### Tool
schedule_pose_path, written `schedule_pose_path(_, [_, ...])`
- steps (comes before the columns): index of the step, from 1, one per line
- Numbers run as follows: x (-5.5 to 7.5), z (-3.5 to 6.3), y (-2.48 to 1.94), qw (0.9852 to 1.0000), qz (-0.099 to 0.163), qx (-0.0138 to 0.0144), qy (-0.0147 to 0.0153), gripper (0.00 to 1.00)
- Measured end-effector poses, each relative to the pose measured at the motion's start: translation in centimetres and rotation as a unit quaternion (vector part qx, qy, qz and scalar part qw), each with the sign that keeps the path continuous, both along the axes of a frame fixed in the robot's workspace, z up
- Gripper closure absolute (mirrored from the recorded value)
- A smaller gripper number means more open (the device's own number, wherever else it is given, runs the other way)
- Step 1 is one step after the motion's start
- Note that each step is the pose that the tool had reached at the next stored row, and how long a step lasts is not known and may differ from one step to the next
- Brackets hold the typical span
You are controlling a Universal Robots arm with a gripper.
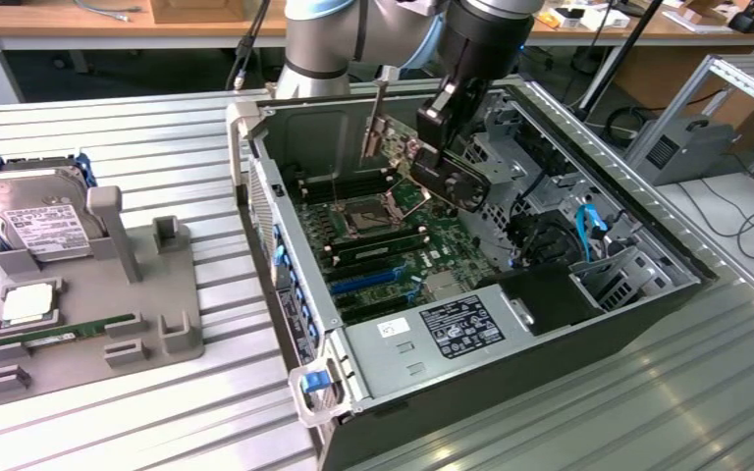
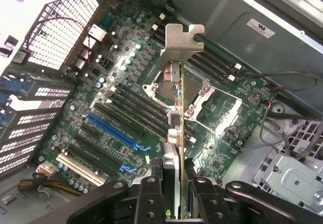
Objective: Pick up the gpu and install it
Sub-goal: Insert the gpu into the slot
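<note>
Exterior view: the end effector (image 1: 446, 132) is clamped on the gpu (image 1: 463, 184), held on edge above the motherboard (image 1: 397, 250) in the open case (image 1: 377, 378).

Wrist view: the gpu (image 2: 181, 110) appears edge-on, its long axis running from the end effector (image 2: 175, 188) out to its silver bracket (image 2: 179, 42)

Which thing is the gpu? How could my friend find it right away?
Find the big open computer case on the metal table. Above its green motherboard, the robot's hand grips a thin dark card: the gpu. Unlike the boxy hard drive and small green memory stick on the grey stand, it has a silver bracket at one end.
</note>
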State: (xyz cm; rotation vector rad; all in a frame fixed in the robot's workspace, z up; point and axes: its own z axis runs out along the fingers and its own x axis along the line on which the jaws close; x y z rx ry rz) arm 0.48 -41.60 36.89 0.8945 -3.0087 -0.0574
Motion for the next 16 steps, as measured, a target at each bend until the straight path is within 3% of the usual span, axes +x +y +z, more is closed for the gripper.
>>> schedule_pose_path(16, [0.00,-0.01,0.00,0.9994,0.035,0.0000,0.0000,0.73])
